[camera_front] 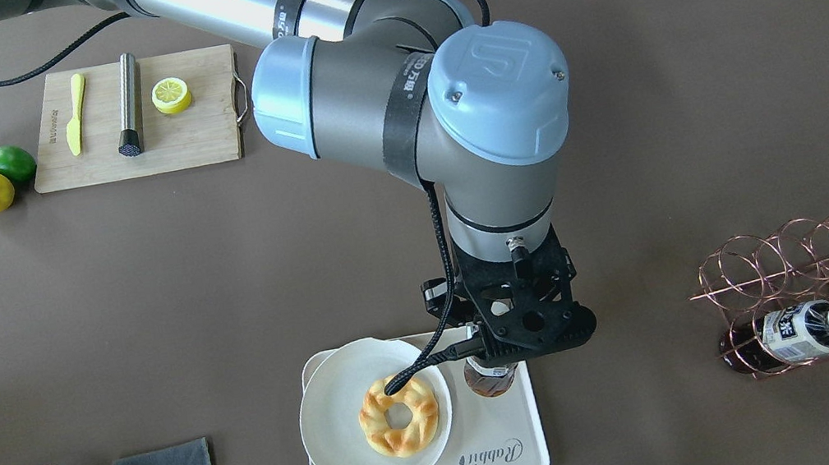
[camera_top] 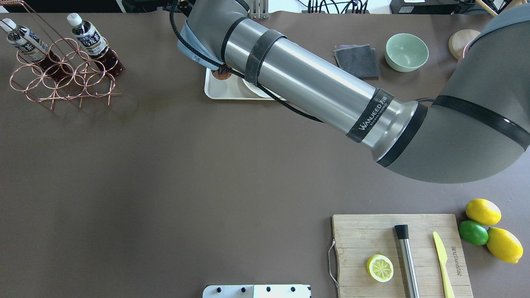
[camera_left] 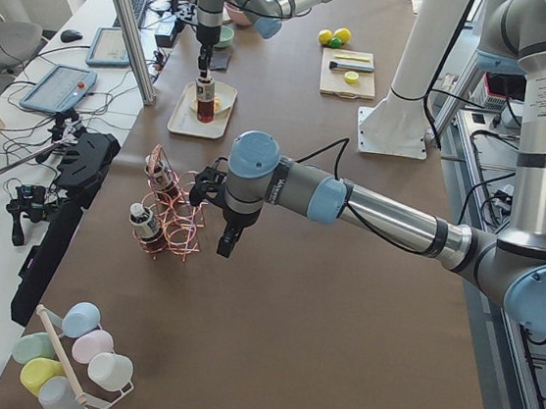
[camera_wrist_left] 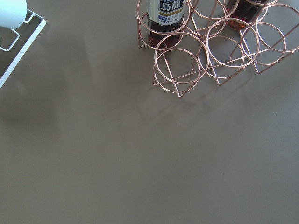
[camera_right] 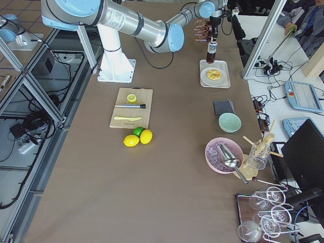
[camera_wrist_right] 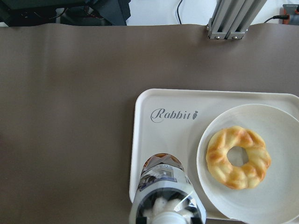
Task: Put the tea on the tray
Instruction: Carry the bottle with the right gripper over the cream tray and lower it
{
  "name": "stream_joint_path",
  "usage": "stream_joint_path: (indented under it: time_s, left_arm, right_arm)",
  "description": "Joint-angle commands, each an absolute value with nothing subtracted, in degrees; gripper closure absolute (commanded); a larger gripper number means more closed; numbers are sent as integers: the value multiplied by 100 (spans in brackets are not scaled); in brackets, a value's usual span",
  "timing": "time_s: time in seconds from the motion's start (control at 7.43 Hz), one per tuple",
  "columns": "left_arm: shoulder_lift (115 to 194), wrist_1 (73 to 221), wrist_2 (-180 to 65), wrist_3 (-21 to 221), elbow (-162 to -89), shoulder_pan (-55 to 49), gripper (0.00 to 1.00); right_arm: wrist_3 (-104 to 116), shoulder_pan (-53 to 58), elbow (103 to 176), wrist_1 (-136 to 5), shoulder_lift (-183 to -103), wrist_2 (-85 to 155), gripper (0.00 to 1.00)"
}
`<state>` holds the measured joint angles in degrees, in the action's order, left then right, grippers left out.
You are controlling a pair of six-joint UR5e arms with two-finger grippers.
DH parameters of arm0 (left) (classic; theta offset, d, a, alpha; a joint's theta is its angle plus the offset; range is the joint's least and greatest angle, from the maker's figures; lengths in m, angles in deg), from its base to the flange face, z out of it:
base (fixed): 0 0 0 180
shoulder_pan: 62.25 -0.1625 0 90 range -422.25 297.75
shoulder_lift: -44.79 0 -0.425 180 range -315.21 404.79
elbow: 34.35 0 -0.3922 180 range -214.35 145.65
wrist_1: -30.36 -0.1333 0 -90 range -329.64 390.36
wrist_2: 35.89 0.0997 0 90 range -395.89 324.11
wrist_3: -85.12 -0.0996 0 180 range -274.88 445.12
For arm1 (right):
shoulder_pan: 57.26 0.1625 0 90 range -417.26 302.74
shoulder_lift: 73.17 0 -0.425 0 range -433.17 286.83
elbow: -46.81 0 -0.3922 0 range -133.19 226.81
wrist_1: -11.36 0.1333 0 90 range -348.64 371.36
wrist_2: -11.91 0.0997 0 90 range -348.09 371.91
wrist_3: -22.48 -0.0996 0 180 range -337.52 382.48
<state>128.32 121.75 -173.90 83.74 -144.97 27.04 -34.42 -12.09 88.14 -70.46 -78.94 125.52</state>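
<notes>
Brown table (camera_wrist_right: 70, 93): tea (camera_wrist_right: 161, 179) on "Rabbit" tray (camera_wrist_right: 163, 135)

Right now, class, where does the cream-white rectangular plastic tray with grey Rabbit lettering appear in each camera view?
Exterior front-facing: the cream-white rectangular plastic tray sits bottom centre.
Overhead exterior: tray top centre, mostly hidden.
Exterior left: tray upper left.
Exterior right: tray upper right of centre.
Left wrist-mounted: not in it.
Right wrist-mounted: tray centre to right edge.
Shared landmark: the clear plastic bottle of dark tea at its corner.
</notes>
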Motion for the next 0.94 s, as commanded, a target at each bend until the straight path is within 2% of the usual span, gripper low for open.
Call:
stream_joint_path:
  time_s: [0.0, 0.81]
  left_arm:
    - [12662, 12368, -17405, 8310, -14509, 2818, 3]
    - [12424, 12739, -17414, 8336, -14518, 2898, 3]
  right_arm:
    - [-3421, -1244, 8127, -6941, -7572, 12564, 100]
    - [-3429, -1314, 7906, -6660, -7554, 12555, 100]
